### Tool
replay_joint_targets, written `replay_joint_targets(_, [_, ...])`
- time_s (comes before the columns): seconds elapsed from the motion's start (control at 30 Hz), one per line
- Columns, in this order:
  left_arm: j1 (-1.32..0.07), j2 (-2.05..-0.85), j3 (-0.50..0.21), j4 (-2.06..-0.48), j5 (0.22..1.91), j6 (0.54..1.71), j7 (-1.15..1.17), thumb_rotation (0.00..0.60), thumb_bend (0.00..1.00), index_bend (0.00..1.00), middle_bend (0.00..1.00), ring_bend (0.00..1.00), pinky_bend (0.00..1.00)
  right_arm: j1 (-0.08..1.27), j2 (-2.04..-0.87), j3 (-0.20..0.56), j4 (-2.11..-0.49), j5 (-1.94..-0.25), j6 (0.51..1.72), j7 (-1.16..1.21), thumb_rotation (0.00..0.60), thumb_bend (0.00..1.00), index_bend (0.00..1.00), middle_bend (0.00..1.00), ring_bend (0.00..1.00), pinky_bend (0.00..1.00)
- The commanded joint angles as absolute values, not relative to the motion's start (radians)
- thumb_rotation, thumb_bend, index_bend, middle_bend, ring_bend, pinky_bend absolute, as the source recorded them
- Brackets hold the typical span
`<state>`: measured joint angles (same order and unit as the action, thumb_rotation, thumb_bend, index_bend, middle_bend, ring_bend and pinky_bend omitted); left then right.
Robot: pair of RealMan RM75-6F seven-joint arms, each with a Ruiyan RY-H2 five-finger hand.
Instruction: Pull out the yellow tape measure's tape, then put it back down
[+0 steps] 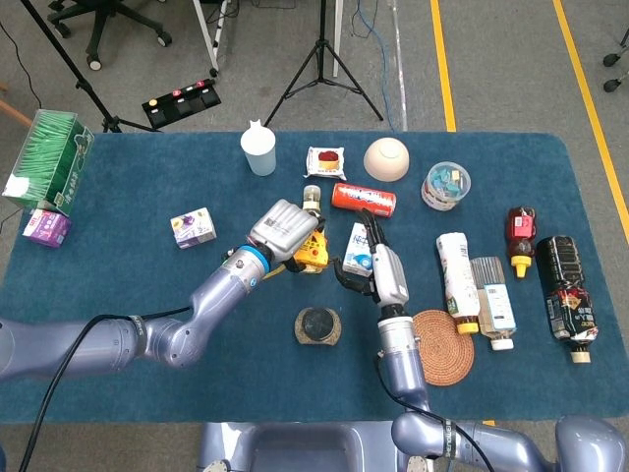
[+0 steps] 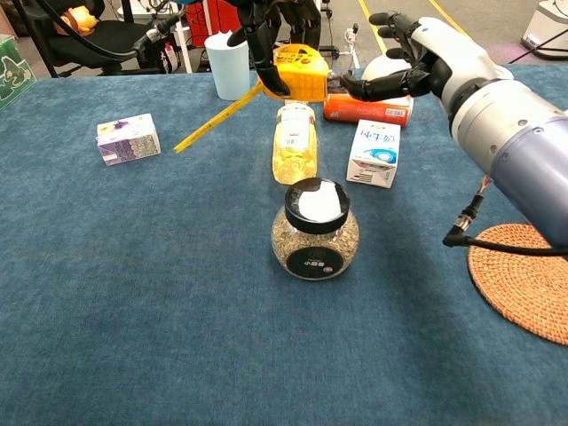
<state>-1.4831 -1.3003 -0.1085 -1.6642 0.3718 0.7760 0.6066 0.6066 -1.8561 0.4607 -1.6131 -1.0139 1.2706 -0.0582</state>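
Carpeted blue bench (image 2: 133, 293) fills both views. Upper centre of the chest view, the left robot hand (image 2: 266, 31) grasps the yellow tape measure (image 2: 300, 73) above an amber bottle (image 2: 293, 140); the right robot hand (image 2: 417, 62) hovers released beside it. The case looks hard, compact, probably fairly light. Its thin springy tape (image 2: 217, 116) juts lower left, best pinched at the tip.
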Motion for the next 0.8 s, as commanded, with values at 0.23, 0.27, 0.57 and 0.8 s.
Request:
replay_joint_targets(0.23, [-1.470,-1.289,-0.104,-1.674,0.393,0.775,0.591,0.600,0.28,0.62,0.53,0.50,0.67,0.608,-1.858,0.460,-1.612,-1.011,1.279,-0.068,0.579,0.64,0.00,0.03,0.05,0.10])
replay_joint_targets(0.27, [-1.469,-1.288,-0.104,-1.674,0.394,0.774,0.589,0.600,0.28,0.62,0.53,0.50,0.67,0.607,-1.858,0.460,-1.613,-1.010,1.280,-0.069,0.579,0.64,0.00,0.03,0.05,0.10])
replay_joint_targets(0.57, [-1.458,-1.280,-0.098,-1.670,0.409,0.767,0.575,0.600,0.28,0.62,0.53,0.50,0.67,0.606,-1.858,0.461,-1.611,-1.001,1.288,-0.079,0.581,0.68,0.23,0.07,0.09,0.10])
replay_joint_targets(0.8, [-1.456,-1.278,-0.097,-1.665,0.414,0.765,0.569,0.600,0.28,0.62,0.53,0.50,0.67,0.606,-1.862,0.463,-1.606,-0.999,1.291,-0.076,0.582,0.72,0.48,0.16,0.14,0.11])
